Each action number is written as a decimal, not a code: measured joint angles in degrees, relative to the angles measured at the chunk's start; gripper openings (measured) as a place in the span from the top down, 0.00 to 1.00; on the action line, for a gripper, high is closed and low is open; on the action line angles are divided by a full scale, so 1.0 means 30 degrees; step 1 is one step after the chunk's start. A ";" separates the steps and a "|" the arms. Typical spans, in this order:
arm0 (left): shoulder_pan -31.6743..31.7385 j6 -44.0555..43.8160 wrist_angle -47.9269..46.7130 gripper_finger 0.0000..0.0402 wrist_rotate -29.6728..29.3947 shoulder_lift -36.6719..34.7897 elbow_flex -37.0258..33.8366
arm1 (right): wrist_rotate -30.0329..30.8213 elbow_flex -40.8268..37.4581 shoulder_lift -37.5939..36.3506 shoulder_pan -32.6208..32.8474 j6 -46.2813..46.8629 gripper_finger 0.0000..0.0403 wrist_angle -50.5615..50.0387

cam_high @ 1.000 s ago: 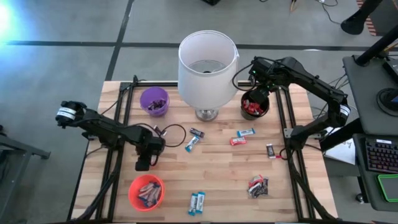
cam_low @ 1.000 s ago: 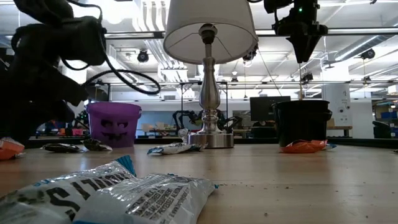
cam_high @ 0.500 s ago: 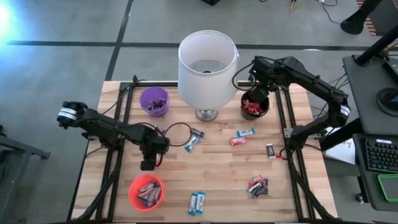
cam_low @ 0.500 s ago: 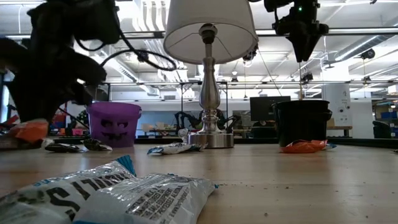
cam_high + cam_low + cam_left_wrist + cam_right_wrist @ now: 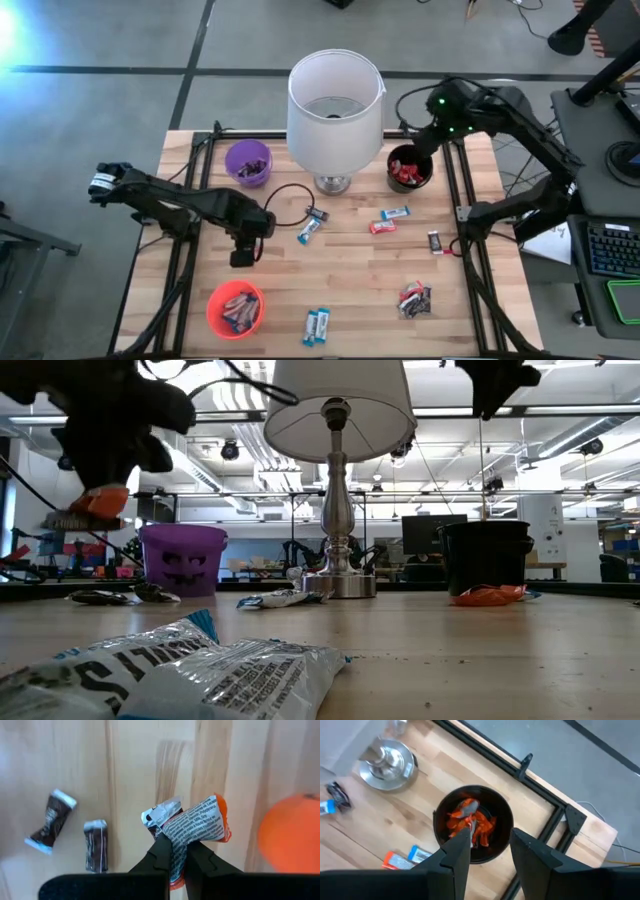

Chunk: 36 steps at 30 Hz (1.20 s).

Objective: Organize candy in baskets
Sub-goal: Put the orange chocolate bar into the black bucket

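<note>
left gripper [image 5: 179, 851]: jaws clamped on orange-wrapped candy [image 5: 200, 822] by one end, above the desk [image 5: 350, 270] | right gripper [image 5: 490, 842]: jaws apart, empty, over black basket [image 5: 472, 824] | risk: thin grip lets it slip short of the red-candy basket

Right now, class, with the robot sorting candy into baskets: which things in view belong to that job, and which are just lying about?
Belongs to the job:
- orange candy, pinched in the left gripper
- loose candy on the table
- purple basket
- black basket, below the open right gripper
- orange basket

Just lying about:
- white lamp
- black cable
</note>
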 joint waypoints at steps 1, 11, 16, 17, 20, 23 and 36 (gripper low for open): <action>0.0000 0.0028 0.0014 1.00 -0.0028 0.0000 0.0217 | 0.0006 0.0019 -0.0137 0.0000 0.0073 0.68 0.0008; 0.0356 0.0670 0.0619 1.00 0.0005 -0.0007 -0.2073 | -0.0053 0.0019 -0.0656 0.0000 0.0667 0.69 -0.0210; 0.0357 0.0031 0.2889 1.00 0.2182 -0.0007 -0.4180 | -0.0066 0.0019 -0.0655 0.0000 0.0682 0.69 -0.0682; 0.0368 -0.0032 0.3186 1.00 0.2251 -0.0002 -0.4427 | -0.0066 0.0019 -0.0655 0.0000 0.0693 0.70 -0.0664; 0.0393 -0.0032 0.3538 1.00 0.2260 0.0000 -0.4755 | -0.0066 0.0019 -0.0676 0.0000 0.0704 0.71 -0.0668; 0.0393 0.0168 0.3728 1.00 0.2317 0.0000 -0.4759 | -0.0066 0.0019 -0.0691 0.0000 0.0696 0.70 -0.0668; 0.0379 0.0870 0.4174 0.89 0.3148 0.0000 -0.4759 | -0.0002 0.0012 -0.0691 0.0000 0.0492 0.71 -0.0656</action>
